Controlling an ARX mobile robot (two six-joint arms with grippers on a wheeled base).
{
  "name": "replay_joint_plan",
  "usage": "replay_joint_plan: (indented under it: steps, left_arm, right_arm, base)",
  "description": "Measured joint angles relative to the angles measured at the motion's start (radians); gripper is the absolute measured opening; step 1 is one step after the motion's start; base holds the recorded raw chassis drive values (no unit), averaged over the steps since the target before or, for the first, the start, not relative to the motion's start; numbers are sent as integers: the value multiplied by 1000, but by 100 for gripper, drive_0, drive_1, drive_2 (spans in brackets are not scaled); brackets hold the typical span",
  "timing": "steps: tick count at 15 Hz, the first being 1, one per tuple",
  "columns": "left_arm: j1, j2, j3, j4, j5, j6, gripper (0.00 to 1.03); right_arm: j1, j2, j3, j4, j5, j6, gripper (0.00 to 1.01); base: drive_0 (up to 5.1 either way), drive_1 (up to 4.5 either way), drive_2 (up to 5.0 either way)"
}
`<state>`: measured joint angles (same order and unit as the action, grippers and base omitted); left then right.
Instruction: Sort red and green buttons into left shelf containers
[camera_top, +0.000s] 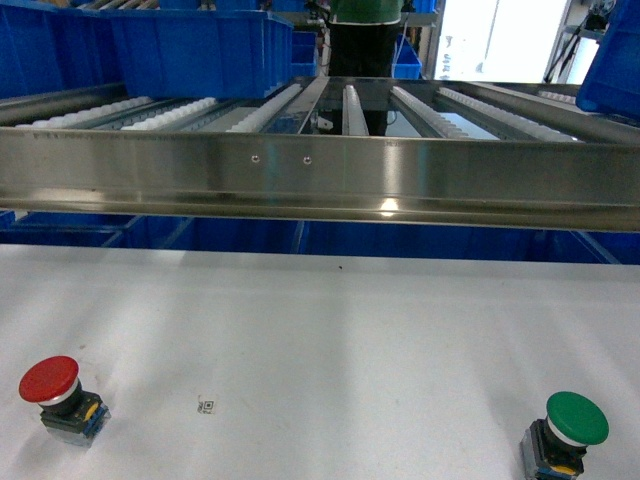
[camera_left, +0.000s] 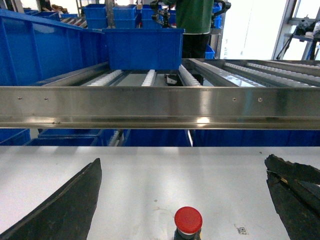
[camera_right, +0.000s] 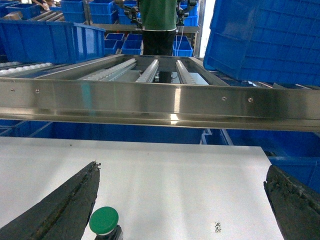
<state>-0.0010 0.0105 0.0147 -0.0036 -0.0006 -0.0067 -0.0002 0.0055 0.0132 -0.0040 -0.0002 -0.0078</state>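
The red button (camera_top: 50, 385) and the green button (camera_top: 573, 425) sit nearest the head camera, both upright on the white table (camera_top: 330, 340), well short of the steel roller rack (camera_top: 320, 180) that crosses the scene. Taking that rack as the landmark, the red button stands in front of its left end and the green one in front of its right end, the two well apart. A large blue bin (camera_top: 190, 50) rests on the rollers at the rack's left, behind the front rail; a second blue bin (camera_top: 612, 55) shows at the rack's far right.

Judged from this, the sorting has not begun: neither button is lifted and none can be seen in a bin. Both pick-ups and both placements are left.

The left gripper (camera_left: 182, 200) hangs low over the table facing the rack, its dark fingers (camera_left: 65, 205) spread wide with the red cap between them, not touching it. The right gripper (camera_right: 182, 202) is posed the same way, jaws wide apart, with the green cap close beside its left finger (camera_right: 60, 210). Neither arm shows in the head view.
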Motion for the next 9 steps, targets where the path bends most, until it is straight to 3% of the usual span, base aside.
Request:
replay_joint_plan:
  steps: [9]
  left_arm:
    - [0, 0, 0, 0, 0, 0, 98]
  right_arm:
    - [0, 0, 0, 0, 0, 0, 98]
  base:
    - [0, 0, 0]
